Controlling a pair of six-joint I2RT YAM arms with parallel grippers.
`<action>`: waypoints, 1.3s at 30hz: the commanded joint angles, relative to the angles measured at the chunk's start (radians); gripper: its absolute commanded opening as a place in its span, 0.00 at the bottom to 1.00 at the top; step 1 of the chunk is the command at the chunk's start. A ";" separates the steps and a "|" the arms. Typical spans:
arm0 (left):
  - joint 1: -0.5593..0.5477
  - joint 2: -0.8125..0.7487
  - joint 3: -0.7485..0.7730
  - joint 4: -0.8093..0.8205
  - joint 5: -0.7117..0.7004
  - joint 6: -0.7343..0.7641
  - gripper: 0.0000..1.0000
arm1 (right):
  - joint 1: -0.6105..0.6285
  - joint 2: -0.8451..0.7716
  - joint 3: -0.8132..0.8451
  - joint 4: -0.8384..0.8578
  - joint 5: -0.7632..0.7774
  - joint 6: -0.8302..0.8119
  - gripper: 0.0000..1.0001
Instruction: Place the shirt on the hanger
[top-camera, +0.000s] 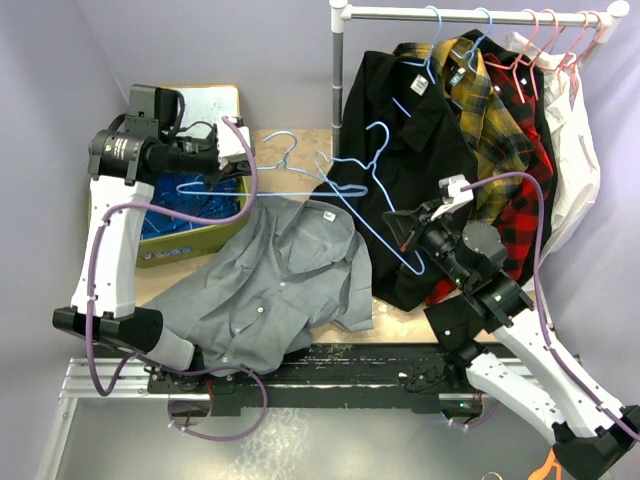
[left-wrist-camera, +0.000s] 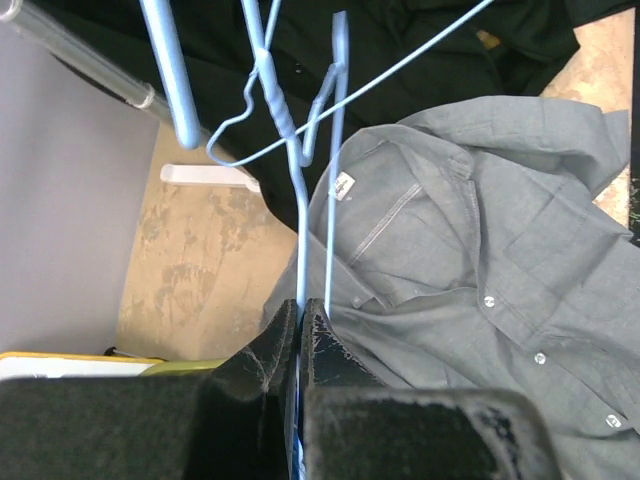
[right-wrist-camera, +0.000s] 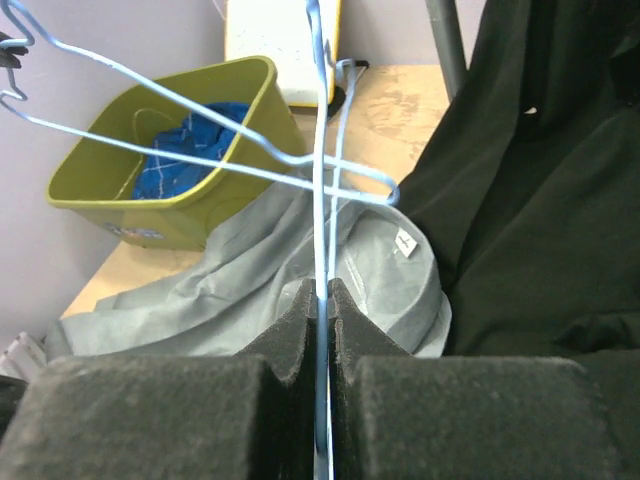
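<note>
Closest to the lens in its own wrist view, the left gripper (left-wrist-camera: 302, 314) has its jaws pressed fully together on the thin light-blue wire of the hanger (left-wrist-camera: 303, 240), which runs away from the pads towards the far side. In the other wrist view the right gripper (right-wrist-camera: 322, 296) is just as tightly closed on a light-blue wire (right-wrist-camera: 320, 200).

From above, two blue hooks show and the frames cross between the arms, over the far edge of the shirt. This looks like two hangers caught in each other, though the thin wires make it hard to be sure which gripper holds which.

The shirt (top-camera: 270, 285) lies spread flat on the table, near and centre. Its collar and white label are at the far right and its buttoned front faces up. Neither gripper touches it and no hanger arm is inside it, so the task's main step is not yet done.

The main risk, I think, is the tangle. If the arms pull apart while the hooks are linked, the wire may twist in the pads or spring free. A hook could also snag the black shirt (top-camera: 420, 120) hanging on the right, or swing left towards the yellow-green bin (top-camera: 160, 252).
</note>
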 joint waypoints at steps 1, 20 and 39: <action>0.003 -0.038 0.054 -0.004 -0.008 -0.025 0.00 | 0.003 0.009 0.006 0.090 -0.028 0.050 0.00; 0.201 -0.117 -0.184 0.465 -0.735 -0.417 0.00 | 0.004 -0.077 0.032 -0.095 0.250 -0.021 0.00; 0.230 -0.073 0.151 0.254 -0.944 -0.623 0.99 | 0.003 -0.052 0.079 -0.214 0.172 -0.035 0.00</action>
